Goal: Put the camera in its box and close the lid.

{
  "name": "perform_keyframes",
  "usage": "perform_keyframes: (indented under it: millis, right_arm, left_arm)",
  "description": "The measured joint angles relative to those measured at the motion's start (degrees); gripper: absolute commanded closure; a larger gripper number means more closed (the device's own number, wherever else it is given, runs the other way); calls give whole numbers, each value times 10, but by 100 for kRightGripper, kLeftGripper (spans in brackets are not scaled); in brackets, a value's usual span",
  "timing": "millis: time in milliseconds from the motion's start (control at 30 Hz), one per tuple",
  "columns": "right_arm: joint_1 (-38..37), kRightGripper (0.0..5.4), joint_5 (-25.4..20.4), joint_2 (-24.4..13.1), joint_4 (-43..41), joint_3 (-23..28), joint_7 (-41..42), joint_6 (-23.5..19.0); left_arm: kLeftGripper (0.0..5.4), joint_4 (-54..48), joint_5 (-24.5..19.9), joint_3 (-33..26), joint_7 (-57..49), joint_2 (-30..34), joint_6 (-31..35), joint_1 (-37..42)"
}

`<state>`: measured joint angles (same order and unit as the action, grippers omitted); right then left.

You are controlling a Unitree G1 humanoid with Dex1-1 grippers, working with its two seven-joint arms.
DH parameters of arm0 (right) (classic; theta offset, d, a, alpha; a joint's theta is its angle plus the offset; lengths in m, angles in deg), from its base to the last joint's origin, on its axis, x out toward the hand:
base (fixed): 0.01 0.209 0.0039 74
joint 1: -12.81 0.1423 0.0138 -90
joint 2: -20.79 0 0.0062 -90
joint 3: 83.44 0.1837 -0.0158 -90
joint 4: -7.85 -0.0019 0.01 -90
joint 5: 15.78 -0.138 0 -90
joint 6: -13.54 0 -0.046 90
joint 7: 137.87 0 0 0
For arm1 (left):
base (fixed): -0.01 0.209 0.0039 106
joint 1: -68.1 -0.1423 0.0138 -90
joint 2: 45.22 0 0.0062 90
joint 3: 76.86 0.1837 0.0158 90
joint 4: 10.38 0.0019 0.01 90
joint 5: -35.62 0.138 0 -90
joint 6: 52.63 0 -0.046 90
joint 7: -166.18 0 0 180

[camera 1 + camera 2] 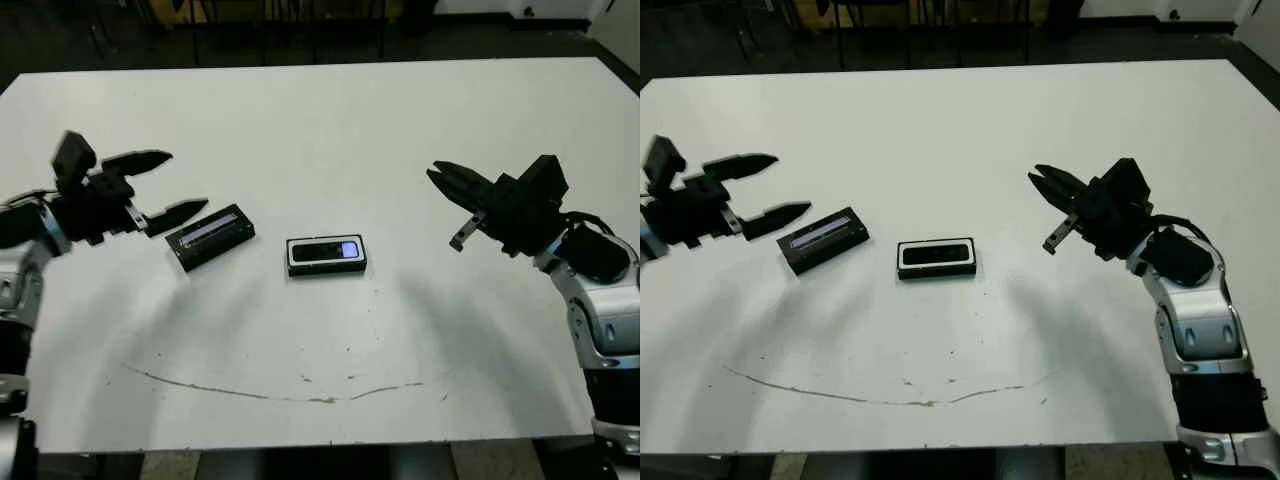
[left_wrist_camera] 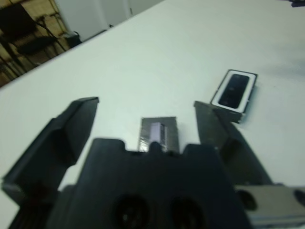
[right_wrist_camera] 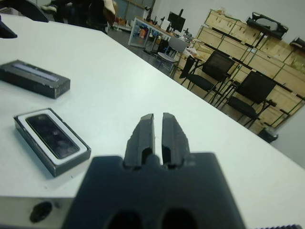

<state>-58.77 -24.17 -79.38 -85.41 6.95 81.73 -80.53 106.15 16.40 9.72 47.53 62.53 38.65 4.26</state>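
Observation:
The box (image 1: 326, 271), black-walled with a white lining, lies at the middle of the table. The camera (image 1: 322, 252) rests flat inside it, its bluish square toward the right end. To its left the lid (image 1: 210, 236) lies flat on the table, angled, pale stripe up. My left gripper (image 1: 183, 182) hovers open just left of the lid, one fingertip close to the lid's left end, with nothing held. In the left wrist view the lid (image 2: 159, 133) sits between the spread fingers (image 2: 71, 129). My right gripper (image 1: 437, 173) is shut and empty, raised well to the right of the box (image 3: 52, 160).
A thin brown curved mark (image 1: 280, 395) runs across the white table (image 1: 330, 120) near its front edge. Black chairs (image 3: 248, 90) and stacked wooden crates (image 3: 238, 33) stand beyond the table's far side.

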Motion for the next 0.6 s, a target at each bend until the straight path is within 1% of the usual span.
perform_keyframes:
  millis: [167, 300, 433, 533, 600]
  right_arm:
    - [0, 540, 8, -5, 3, -7, 1, 15]
    - [-1, 540, 12, -5, 4, -13, 1, 19]
    - [-7, 540, 13, -5, 6, -14, 1, 31]
    - [-8, 540, 13, -5, 14, -14, 4, 38]
    - [-9, 540, 12, -5, 18, -14, 6, 41]
  left_arm:
    - [1, 34, 1, 9, 25, -4, 2, 19]
    - [1, 67, 16, 20, 34, -9, -8, 24]
    - [1, 92, 45, 31, 29, -9, -22, 26]
    - [1, 106, 77, 41, 23, -9, -53, 27]
    - [1, 112, 91, 47, 22, -9, -61, 28]
